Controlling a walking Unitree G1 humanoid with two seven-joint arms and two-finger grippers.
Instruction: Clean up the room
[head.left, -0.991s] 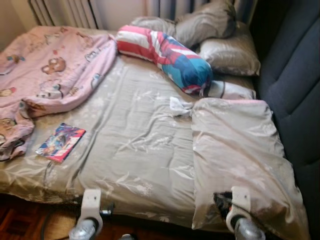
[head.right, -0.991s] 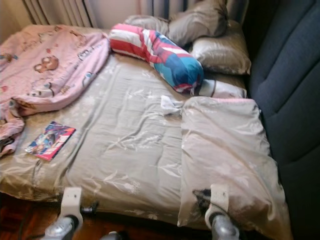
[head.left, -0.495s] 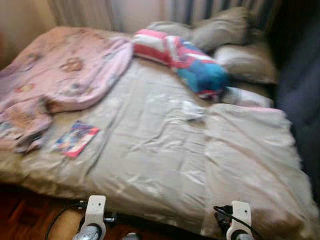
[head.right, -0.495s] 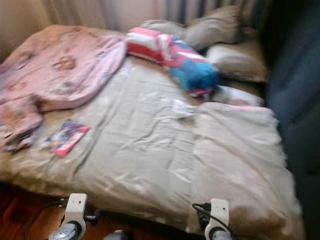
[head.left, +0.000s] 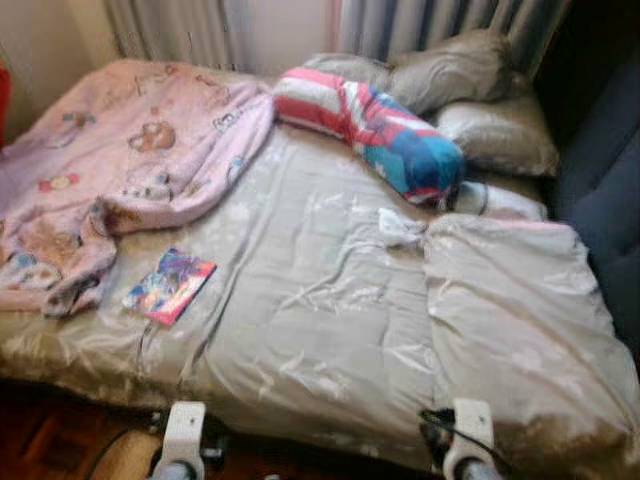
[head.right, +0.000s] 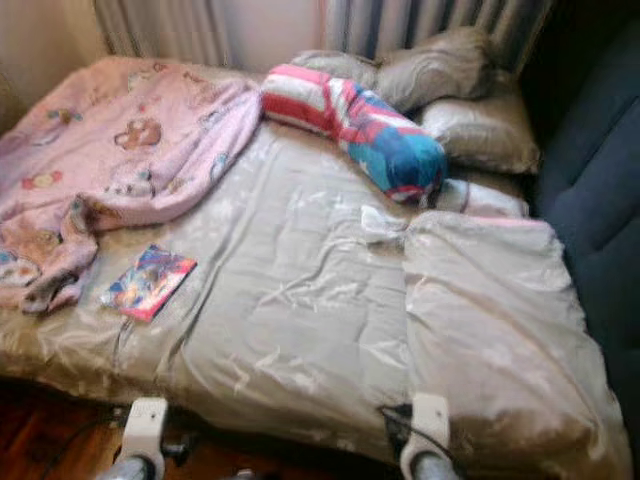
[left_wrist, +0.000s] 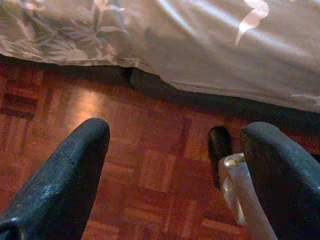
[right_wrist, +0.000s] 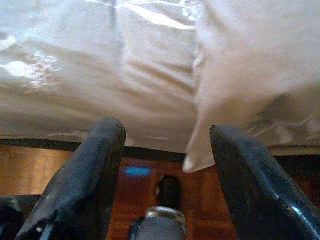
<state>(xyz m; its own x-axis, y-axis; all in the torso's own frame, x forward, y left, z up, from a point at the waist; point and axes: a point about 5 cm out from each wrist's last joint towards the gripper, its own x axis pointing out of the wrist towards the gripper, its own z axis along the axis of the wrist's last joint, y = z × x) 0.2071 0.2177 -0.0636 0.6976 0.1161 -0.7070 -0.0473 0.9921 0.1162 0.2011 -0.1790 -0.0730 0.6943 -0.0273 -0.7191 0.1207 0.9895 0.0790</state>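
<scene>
**Bed scene, both grippers low at the near edge, holding nothing**

Head views soft/blurred; both arms cut off at the bottom, only the wrist ends show.

Left gripper (left_wrist: 170, 170): fingers spread wide, empty, over red-brown parquet floor (left_wrist: 125, 165) just short of the bed's edge. Sheet overhang ahead of it, dark gap beneath, contents unreadable.

Ahead and left of the left gripper: one pink blanket (head.left: 130, 160), soft, crumpled, cartoon print, details too blurred to read. Its near end hangs toward the bed edge.

Just ahead of the left gripper, near that blanket end: one flat colourful book (head.left: 170, 286), cover art illegible.

Between the grippers: beige bed sheet (head.left: 310, 300), shiny, wrinkled, faint floral pattern.

Far ahead: one long bolster (head.left: 370, 130), red-white stripes plus blue. One small white crumpled item (head.left: 400, 226) by it, can't identify.

Three grey pillows (head.left: 450, 70) stacked behind the bolster, partly hidden.

Right gripper (right_wrist: 165, 165): fingers wide apart, empty, at the corner of one large beige pillow (head.left: 510, 320) overhanging the bed edge.

Far right: dark padded headboard (head.right: 600, 170), cut off.
</scene>
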